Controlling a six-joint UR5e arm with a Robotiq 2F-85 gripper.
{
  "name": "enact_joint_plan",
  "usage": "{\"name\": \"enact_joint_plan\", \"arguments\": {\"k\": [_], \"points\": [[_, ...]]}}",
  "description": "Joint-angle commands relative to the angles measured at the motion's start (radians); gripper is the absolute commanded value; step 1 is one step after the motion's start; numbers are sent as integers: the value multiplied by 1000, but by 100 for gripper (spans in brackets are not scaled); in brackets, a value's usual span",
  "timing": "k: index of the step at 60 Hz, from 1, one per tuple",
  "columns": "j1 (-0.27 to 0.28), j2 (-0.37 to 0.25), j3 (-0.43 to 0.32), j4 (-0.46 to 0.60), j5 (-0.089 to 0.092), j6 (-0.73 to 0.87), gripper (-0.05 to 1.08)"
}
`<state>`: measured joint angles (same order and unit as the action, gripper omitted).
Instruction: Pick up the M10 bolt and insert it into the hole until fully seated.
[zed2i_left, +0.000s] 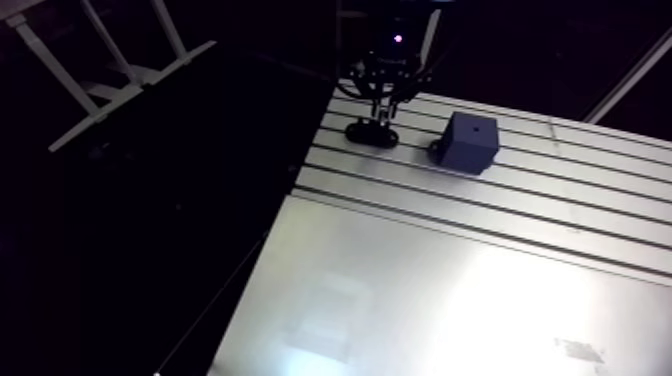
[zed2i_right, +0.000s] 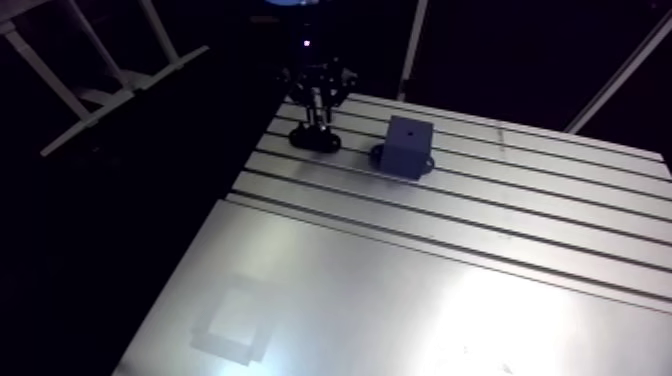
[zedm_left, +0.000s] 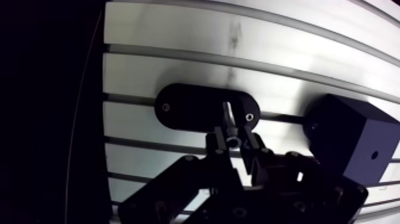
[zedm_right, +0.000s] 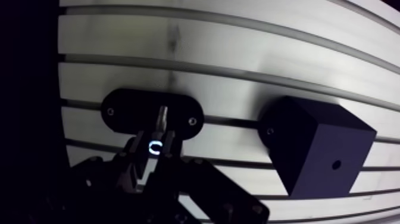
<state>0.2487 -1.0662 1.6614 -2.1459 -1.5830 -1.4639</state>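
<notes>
Gripper (zedm_left: 233, 142) is down over the black oval plate (zedm_left: 190, 107) near the edge of the table (zed2i_left: 560, 200), jaws pulled in narrow and clamped on the bolt (zedm_left: 228, 116). Bolt sits between the jaws with its silvery shank sticking out ahead of them, tip over the plate between the plate's two screws (zedm_left: 165, 108); can't tell if the tip touches the plate or hangs clear. Bolt head shows as a bright ring between the jaws in the wrist view. Dark block (zedm_right: 318, 149) stands just beside the plate, not touching it, on the same slot line. Hole (zedm_right: 336, 164) shows as a small dark dot in the block's top face. Arm view: gripper comes straight down onto the plate, block to one side, both on the slotted part of the table, smooth sheet nearer the camera
</notes>
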Motion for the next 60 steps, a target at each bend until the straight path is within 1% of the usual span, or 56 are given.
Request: {"name": "enact_joint_plan", "arguments": {"k": [1,5,6,15,19,33,38,42,49,50,51,52,55,56,60], "points": [[-1,-27,-13,15,-4,-2,95],[-2,-39,-26,42,-5,-3,98],[-2,-45,-36,63,-7,-2,99],[-5,-70,-76,139,-12,-2,101],[-8,-99,-98,175,-13,-2,105],[-9,-144,-163,276,-13,-3,108],[-13,-149,-183,311,-14,-6,108],[-26,-156,-211,356,-16,-6,108],[-43,-164,-234,400,-18,-9,108],[-48,-165,-245,422,-22,-11,108],[-48,-165,-245,422,-22,-11,108],[-52,-163,-255,450,-25,-17,108],[-54,-163,-267,481,-27,-29,108],[-66,-163,-286,535,-28,-45,108],[-73,-163,-294,553,-27,-49,108]]}}
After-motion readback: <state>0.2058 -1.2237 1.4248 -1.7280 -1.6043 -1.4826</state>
